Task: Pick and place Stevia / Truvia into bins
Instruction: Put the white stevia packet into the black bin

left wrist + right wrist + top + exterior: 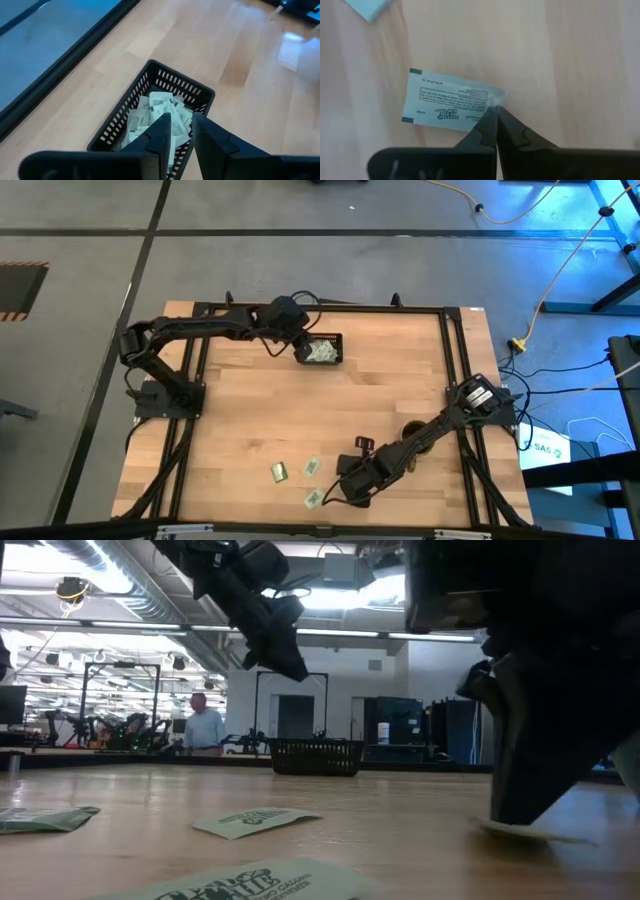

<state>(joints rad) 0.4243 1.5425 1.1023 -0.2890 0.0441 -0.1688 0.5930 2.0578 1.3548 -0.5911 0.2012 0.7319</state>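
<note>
Near the tabletop's (250,410) front edge, a Stevia packet (451,105) is pinched at its corner by the right claw (495,111). Three more packets (279,471) are seen alongside. Near the far edge, the bin (337,352), filled with packets, is overhung by the slightly spread left claw (180,125).

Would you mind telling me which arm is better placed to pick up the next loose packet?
Right: the right gripper is already shut on a packet on the table, while the left gripper is open above the bin.

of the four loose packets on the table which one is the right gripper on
The packet farthest to the right. The right gripper is pinching its corner; the other three packets lie untouched to the left.
</note>
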